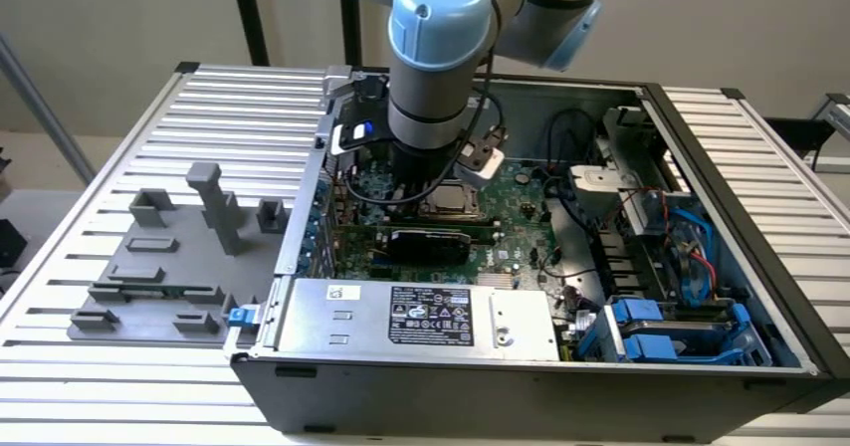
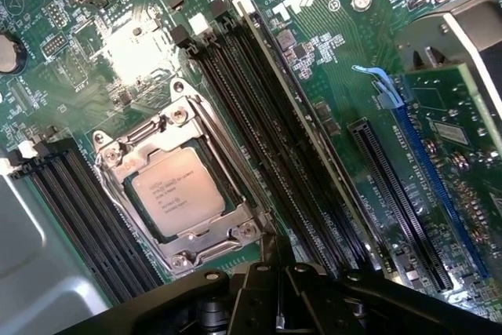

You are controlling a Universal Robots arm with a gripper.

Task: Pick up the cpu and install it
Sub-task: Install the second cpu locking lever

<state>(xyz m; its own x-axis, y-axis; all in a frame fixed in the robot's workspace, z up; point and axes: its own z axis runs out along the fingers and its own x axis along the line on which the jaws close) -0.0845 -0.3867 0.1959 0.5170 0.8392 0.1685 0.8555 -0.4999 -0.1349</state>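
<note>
Ribbed aluminium bench top point(image 1: 119, 386) against a plain beige wall, carrying an open dark-grey PC case point(image 1: 531, 396).

Nearest the exterior camera, a silver power supply box with a black label point(image 1: 418, 317) is sitting along the case's front edge. On the exterior view's right, blue plastic drive caddies point(image 1: 664, 336) are sitting in their bay. On the exterior view's left, outside the case, a grey plastic fixture plate with upright blocks point(image 1: 166, 257) is lying on the bench.

Further in, the green motherboard point(image 1: 512, 217) is lying flat, with black RAM slots point(image 2: 274, 147) running diagonally in the wrist view.

The grey-and-blue robot arm point(image 1: 439, 48) is reaching down over the board, wrist hovering above the socket area. The black gripper point(image 2: 274, 292) is sitting fully closed, holding nothing.

The small square silver-topped cpu point(image 2: 179, 192) is lying flat inside the metal-framed socket point(image 2: 182, 186), clear of the fingers. It's square, so no real long axis; its printed text lines are running roughly across the RAM slots' direction. The socket frame is surrounding it on all sides.
</note>
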